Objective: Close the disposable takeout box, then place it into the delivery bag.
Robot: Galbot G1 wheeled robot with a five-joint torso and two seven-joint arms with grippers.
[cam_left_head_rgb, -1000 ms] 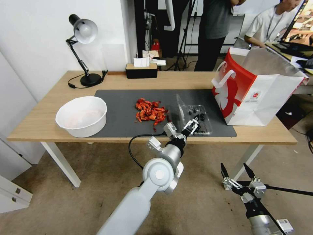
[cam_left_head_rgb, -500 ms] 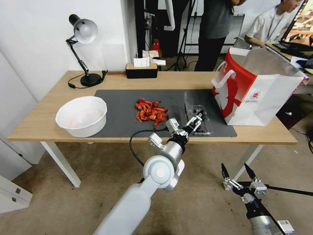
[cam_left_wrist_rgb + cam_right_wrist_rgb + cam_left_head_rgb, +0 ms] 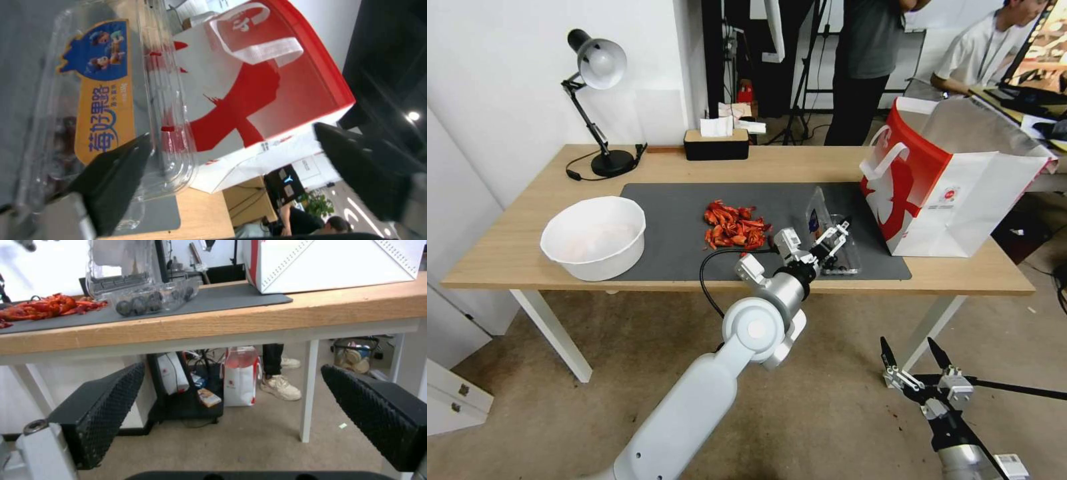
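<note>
The disposable takeout box (image 3: 831, 235) is sitting on the grey mat (image 3: 680, 220), its lid standing half raised, just beside the delivery bag (image 3: 954, 183). The left gripper (image 3: 836, 235) is pushing that lid, fingers spread. The right gripper (image 3: 915, 355) is held in front of the table (image 3: 507, 253), fingers apart.

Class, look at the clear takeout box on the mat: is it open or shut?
Open. The takeout box lid stands raised over its berry tray, not pressed down; the left gripper is at the lid.

Clear glossy plastic takeout box (image 3: 832, 235); matt red-and-white paper delivery bag (image 3: 954, 193) with silvery lining; dark matt mat (image 3: 694, 220) on a smooth wooden desk (image 3: 514, 247).
</note>
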